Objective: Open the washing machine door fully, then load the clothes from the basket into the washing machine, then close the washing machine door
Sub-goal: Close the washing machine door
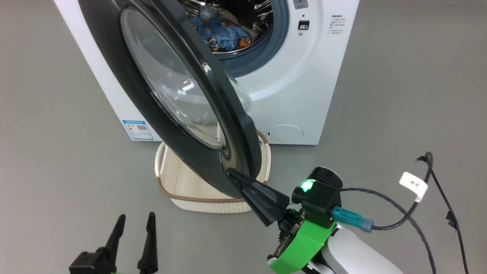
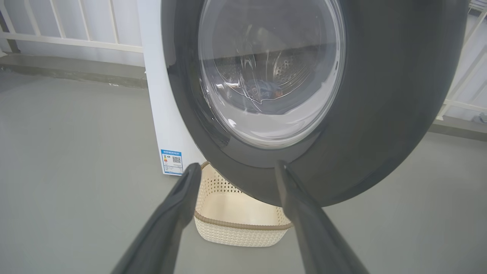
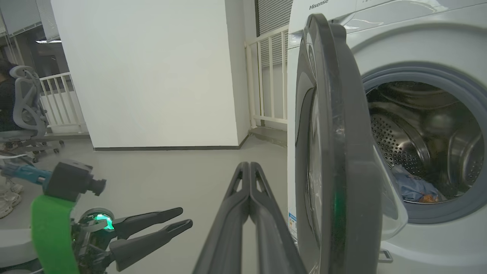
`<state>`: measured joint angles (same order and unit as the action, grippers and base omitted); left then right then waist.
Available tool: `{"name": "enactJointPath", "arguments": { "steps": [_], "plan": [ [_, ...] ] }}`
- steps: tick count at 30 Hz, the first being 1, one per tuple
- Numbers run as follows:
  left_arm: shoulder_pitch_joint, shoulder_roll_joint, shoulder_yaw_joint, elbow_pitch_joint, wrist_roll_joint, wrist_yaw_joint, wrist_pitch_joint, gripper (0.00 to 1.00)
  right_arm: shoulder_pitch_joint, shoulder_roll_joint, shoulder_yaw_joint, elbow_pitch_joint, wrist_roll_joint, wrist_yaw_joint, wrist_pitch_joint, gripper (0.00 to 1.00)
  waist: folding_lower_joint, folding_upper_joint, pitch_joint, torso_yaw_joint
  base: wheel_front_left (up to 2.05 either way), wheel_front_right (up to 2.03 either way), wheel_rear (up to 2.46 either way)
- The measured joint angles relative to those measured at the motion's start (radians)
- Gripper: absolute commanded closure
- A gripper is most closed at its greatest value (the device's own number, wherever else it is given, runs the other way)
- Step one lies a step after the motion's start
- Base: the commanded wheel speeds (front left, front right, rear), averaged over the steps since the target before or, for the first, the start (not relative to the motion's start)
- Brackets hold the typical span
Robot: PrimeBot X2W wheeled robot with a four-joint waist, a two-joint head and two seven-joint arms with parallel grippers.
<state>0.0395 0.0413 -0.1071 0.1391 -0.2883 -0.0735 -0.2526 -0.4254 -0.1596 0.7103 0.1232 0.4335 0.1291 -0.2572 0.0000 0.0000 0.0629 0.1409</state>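
Standing roughly edge-on to the front of the washing machine [image 1: 300,83], the washing machine door [image 1: 171,91] is hinged at the left of the opening. Its free edge reaches out toward the near side, so its long face runs near to far. Its glossy outer side faces left and its glass bowl bulges right, toward the drum [image 3: 399,148]. The right tool [image 1: 233,175] has its fingers pressed together, holding nothing. Its tip looks to be touching the lower near rim of the door from the outer side, and the right wrist view sets those fingers just left of the rim. The opening therefore lies right of and beyond the door. A push to close would, I judge, have to carry that rim rightward and away in an arc about the left hinge. The right arm is clearly the nearer one. The left tool [image 1: 136,217] is spread wide and empty at the near left, well apart from the door. The clothes [image 1: 224,32] lie inside the drum. The basket [image 1: 198,190] sits on the floor under the door, and the part that shows looks empty, so loading appears done.
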Motion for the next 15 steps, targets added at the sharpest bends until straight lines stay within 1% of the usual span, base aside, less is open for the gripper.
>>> {"name": "enactJointPath", "arguments": {
  "steps": [8,15],
  "plan": [
    [-0.027,0.000,-0.044,-0.013,-0.024,0.008,0.000,0.00,-0.004,0.015,-0.014,0.072,0.017,0.000,0.000,1.00,0.0000,0.0000,0.020,0.020,0.00,0.00,0.00],
    [-0.028,0.000,-0.058,-0.024,-0.043,0.018,0.000,0.00,-0.017,0.020,-0.039,0.119,0.031,0.000,0.000,1.00,0.0000,0.0000,0.033,0.046,0.00,0.00,0.00]
  ]
}}
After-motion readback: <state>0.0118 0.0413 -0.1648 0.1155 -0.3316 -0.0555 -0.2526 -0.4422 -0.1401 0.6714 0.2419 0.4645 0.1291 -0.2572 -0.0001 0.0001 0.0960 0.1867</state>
